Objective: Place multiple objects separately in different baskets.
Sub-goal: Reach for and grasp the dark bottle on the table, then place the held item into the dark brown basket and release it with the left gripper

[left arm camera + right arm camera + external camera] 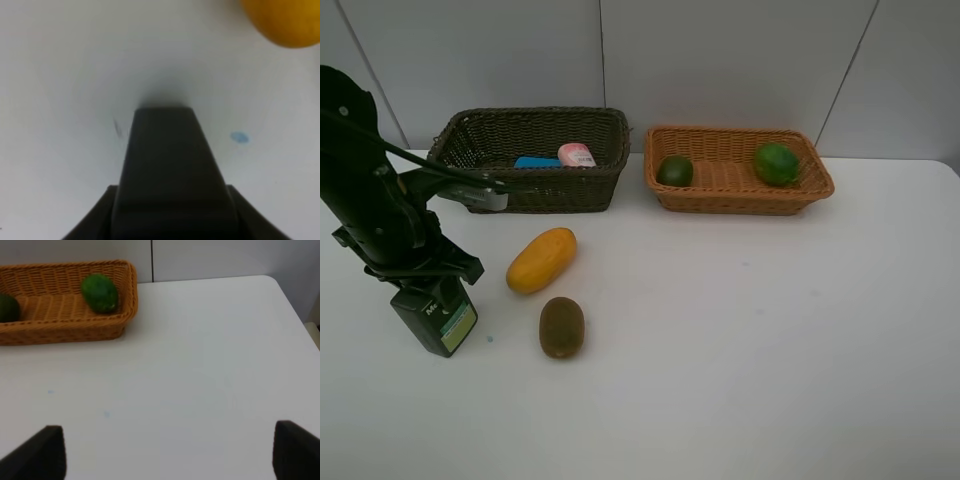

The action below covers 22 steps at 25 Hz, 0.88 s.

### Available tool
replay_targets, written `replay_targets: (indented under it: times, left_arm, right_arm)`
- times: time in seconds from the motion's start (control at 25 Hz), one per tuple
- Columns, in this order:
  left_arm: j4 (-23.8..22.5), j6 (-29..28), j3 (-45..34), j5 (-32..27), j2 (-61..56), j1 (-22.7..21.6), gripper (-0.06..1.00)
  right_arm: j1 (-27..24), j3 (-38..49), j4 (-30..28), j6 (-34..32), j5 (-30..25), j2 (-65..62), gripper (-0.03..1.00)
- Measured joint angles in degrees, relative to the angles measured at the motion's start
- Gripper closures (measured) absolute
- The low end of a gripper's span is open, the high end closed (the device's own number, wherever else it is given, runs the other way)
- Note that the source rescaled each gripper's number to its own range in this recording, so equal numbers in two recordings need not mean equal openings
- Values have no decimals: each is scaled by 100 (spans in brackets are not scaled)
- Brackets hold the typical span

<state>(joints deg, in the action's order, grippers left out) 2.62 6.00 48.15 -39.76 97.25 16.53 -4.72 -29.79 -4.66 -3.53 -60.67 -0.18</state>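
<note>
Grippers: your left gripper (425, 285) points down, jaws clamped together on the dark green pump bottle (442, 322). In the left wrist view the bottle's dark body (170, 170) fills the space between the jaws. You cannot tell whether its base rests on the white table (770, 350).

Your right gripper (170, 450) has its jaws wide apart above the table.

Loose fruit:
- Yellow oblong mango (541, 260), lying on the table just beside the left jaws.
- Brown oval kiwi (562, 327), also near the left jaws, close to the mango but apart from it.

Dark olive-brown woven wicker basket (560, 190): beyond the left jaws, near them. It holds a blue eraser (537, 162) and a pink spray bottle (577, 155), side by side.

Light orange-tan woven wicker basket (740, 200): well apart from the left jaws, and ahead of the right jaws at some distance. It holds two round green fruits, one (674, 171) at the end nearer the dark basket and one (776, 164) toward the other end.
</note>
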Motion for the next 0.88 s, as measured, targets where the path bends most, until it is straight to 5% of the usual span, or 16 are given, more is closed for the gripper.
replay_targets:
  times: [0.52,0.88]
  left_arm:
    - [30,0,198,-236,74,0,91]
    - [59,-5,1436,-1495,140,0,91]
  right_arm:
    - [0,0,0,0,0,0,-3]
    - [0,0,0,0,0,0,-3]
